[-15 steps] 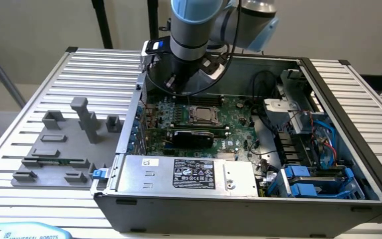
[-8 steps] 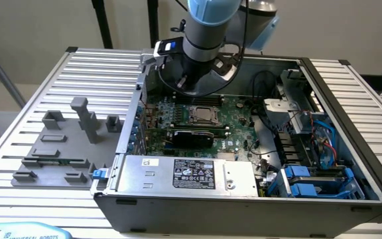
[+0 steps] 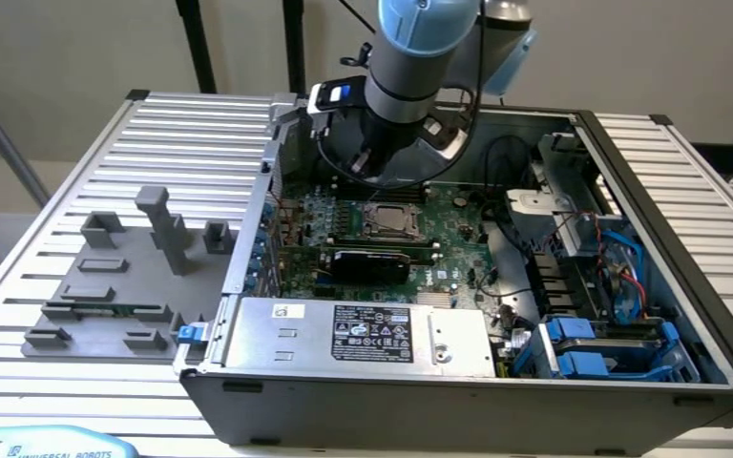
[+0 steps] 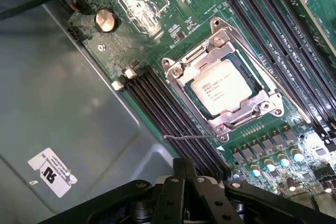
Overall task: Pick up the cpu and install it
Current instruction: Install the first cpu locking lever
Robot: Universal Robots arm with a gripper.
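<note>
The jaws were closed on nothing. In the wrist view the gripper (image 4: 185, 182) showed at the bottom centre of the frame, its black fingers pressed together with no chip between them, hanging above the green motherboard (image 4: 173, 9). In the exterior view the arm (image 3: 405, 86) stood at the upper middle of the frame, reaching down into the open computer case (image 3: 672, 239), which lay on the ribbed metal surface (image 3: 73, 210).

The cpu (image 4: 220, 86) sat right of centre in the wrist view, lying flat inside the socket frame (image 4: 181, 72), its pale metal top facing up and the frame's silver plate bordering it on all sides. In the exterior view the same chip (image 3: 388, 217) sat near the middle of the board, just below the wrist. I judged the placing itself to be done, the chip already seated, with the gripper empty and clear of it.

A thin wire lever (image 4: 191, 137) lay along the lower left of the socket, seemingly sprung free of its hook, so I took the socket to be not yet locked. Whatever followed would need a fine, steady push on that slim wire without knocking the memory slots (image 4: 168, 114) beside it.

Much was hard to judge. Whether the plate was fully down on the chip, I could not tell. The gripper's body, not the fingertips, was cut off by the frame's bottom edge. The grey plastic blocks (image 3: 150, 248) at the left of the exterior view stood well apart from the work.
</note>
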